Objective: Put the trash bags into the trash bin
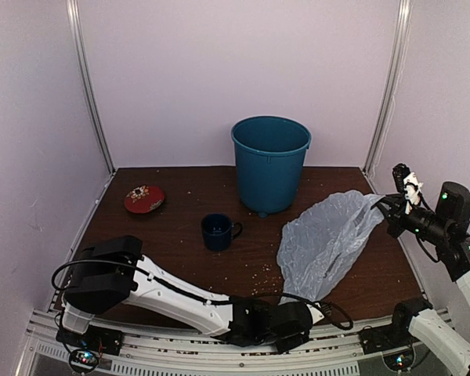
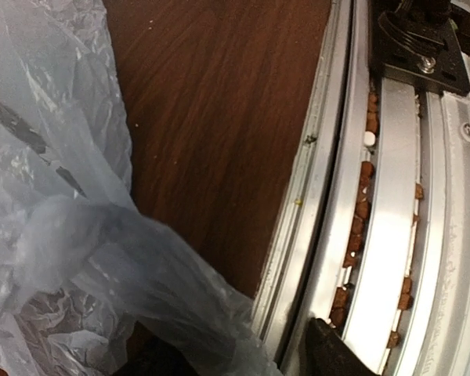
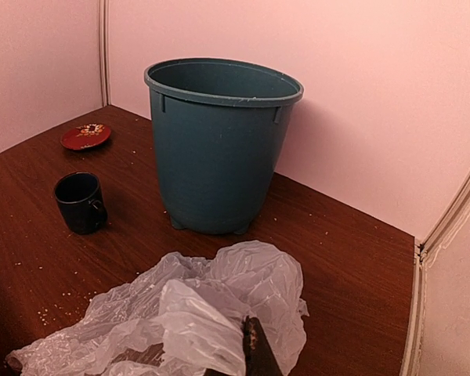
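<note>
Bag [image 1: 325, 243] stretched diagonally, right gripper [image 1: 385, 205] pinching far end, left gripper [image 1: 319, 312] grip unclear

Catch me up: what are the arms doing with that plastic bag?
The right pincer is shut on one end of the plastic bag, holding it up at the right. The bag's other end trails down to the left pincer, low at the near edge; whether that one grips it can't be told. The teal bin stands upright behind, bag not yet in it. The blue mug and red dish sit apart.
</note>
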Controlling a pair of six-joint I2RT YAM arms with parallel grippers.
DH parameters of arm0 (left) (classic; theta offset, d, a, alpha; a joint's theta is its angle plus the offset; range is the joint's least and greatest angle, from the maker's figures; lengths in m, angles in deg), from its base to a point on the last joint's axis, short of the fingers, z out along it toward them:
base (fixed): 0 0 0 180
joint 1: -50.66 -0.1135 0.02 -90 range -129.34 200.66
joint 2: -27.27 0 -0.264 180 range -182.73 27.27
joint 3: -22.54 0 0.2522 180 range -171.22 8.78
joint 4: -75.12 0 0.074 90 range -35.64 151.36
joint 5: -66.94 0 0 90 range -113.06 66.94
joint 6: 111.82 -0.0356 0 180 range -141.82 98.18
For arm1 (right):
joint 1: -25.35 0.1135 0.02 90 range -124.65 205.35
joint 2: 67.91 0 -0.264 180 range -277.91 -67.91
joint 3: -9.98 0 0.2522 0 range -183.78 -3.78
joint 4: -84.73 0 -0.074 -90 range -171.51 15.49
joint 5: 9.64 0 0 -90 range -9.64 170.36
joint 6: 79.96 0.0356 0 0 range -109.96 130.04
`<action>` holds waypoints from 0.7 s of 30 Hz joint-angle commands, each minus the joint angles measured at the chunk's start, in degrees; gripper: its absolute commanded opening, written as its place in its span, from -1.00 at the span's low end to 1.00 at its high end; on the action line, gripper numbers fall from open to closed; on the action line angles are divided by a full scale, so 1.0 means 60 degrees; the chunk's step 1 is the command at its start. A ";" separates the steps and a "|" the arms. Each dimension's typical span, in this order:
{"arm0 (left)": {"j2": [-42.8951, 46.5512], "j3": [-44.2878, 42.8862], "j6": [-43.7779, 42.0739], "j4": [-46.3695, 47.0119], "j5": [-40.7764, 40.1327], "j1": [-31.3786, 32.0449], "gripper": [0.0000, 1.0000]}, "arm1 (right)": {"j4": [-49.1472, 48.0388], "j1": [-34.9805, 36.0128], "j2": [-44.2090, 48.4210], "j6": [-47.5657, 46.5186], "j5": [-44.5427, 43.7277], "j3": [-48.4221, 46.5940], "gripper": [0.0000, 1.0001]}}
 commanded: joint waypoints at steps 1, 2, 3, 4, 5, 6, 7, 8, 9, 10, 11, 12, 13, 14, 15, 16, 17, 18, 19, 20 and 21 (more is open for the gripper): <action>-0.0111 -0.0154 0.0413 0.0138 -0.0410 -0.0144 0.11 | -0.0126 -0.0052 0.0030 -0.0054 0.0142 0.0077 -1.00; -0.0152 -0.0164 0.0478 0.0120 -0.0426 -0.0187 0.11 | -0.0130 -0.0052 0.0028 -0.0058 0.0147 0.0081 -1.00; -0.0201 -0.0165 0.0519 0.0118 -0.0383 -0.0241 0.09 | -0.0132 -0.0058 0.0032 -0.0055 0.0146 0.0087 -1.00; -0.0229 -0.0178 0.0516 0.0131 -0.0326 -0.0289 0.04 | -0.0132 -0.0053 0.0029 -0.0045 0.0144 0.0080 -1.00; -0.0264 -0.0199 0.0482 0.0171 -0.0262 -0.0333 -0.04 | -0.0132 -0.0052 0.0028 -0.0040 0.0138 0.0088 -1.00; -0.0275 -0.0226 0.0416 0.0212 -0.0153 -0.0364 -0.13 | -0.0145 -0.0052 0.0015 -0.0029 0.0132 0.0080 -1.00; -0.0286 -0.0279 0.0328 0.0219 -0.0059 -0.0406 -0.23 | -0.0154 -0.0059 -0.0007 -0.0007 0.0131 0.0081 -1.00; -0.0282 -0.0373 0.0219 0.0158 0.0037 -0.0437 -0.38 | -0.0153 -0.0053 -0.0026 0.0021 0.0081 0.0043 -1.00; -0.0259 -0.0530 0.0079 -0.0014 0.0071 -0.0472 -0.52 | -0.0149 -0.0045 -0.0050 0.0076 -0.0009 0.0001 -1.00; -0.0163 -0.0676 -0.0087 -0.0190 0.0022 -0.0479 -0.65 | -0.0121 -0.0051 -0.0079 0.0092 -0.0103 -0.0072 -1.00; -0.0008 -0.0751 -0.0289 -0.0296 -0.0056 -0.0479 -0.79 | -0.0012 -0.0048 -0.0150 0.0043 -0.0246 -0.0161 -1.00; 0.0211 -0.0776 -0.0450 -0.0362 -0.0201 -0.0490 -0.90 | 0.0117 -0.0052 -0.0256 -0.0027 -0.0481 -0.0304 -1.00; 0.0484 -0.0756 -0.0585 -0.0409 -0.0369 -0.0493 -1.00 | 0.0262 -0.0056 -0.0429 -0.0080 -0.0755 -0.0496 -1.00; 0.0778 -0.0733 -0.0718 -0.0422 -0.0524 -0.0517 -1.00 | 0.0448 -0.0053 -0.0633 -0.0134 -0.1020 -0.0742 -1.00; 0.1117 -0.0712 -0.0870 -0.0413 -0.0646 -0.0565 -1.00 | 0.0622 -0.0052 -0.0908 -0.0172 -0.1320 -0.1089 -1.00; 0.1421 -0.0739 -0.1028 -0.0430 -0.0696 -0.0666 -1.00 | 0.0826 -0.0052 -0.1215 -0.0223 -0.1655 -0.1477 -1.00; 0.1765 -0.0841 -0.1178 -0.0469 -0.0665 -0.0809 -1.00 | 0.1020 -0.0045 -0.1556 -0.0260 -0.1953 -0.1886 -1.00; 0.2066 -0.1110 -0.1297 -0.0582 -0.0559 -0.1008 -1.00 | 0.1220 -0.0051 -0.1955 -0.0311 -0.2287 -0.2367 -1.00; 0.2421 -0.1383 -0.1382 -0.0709 -0.0397 -0.1238 -1.00 | 0.1499 -0.0052 -0.2379 -0.0348 -0.2601 -0.3020 -1.00; 0.2655 -0.1766 -0.1447 -0.0819 -0.0157 -0.1543 -1.00 | 0.1659 -0.0052 -0.2798 -0.0391 -0.2961 -0.3467 -1.00; 0.2800 -0.2220 -0.1499 -0.0918 0.0125 -0.1858 -1.00 | 0.1738 -0.0052 -0.3224 -0.0391 -0.3427 -0.3900 -1.00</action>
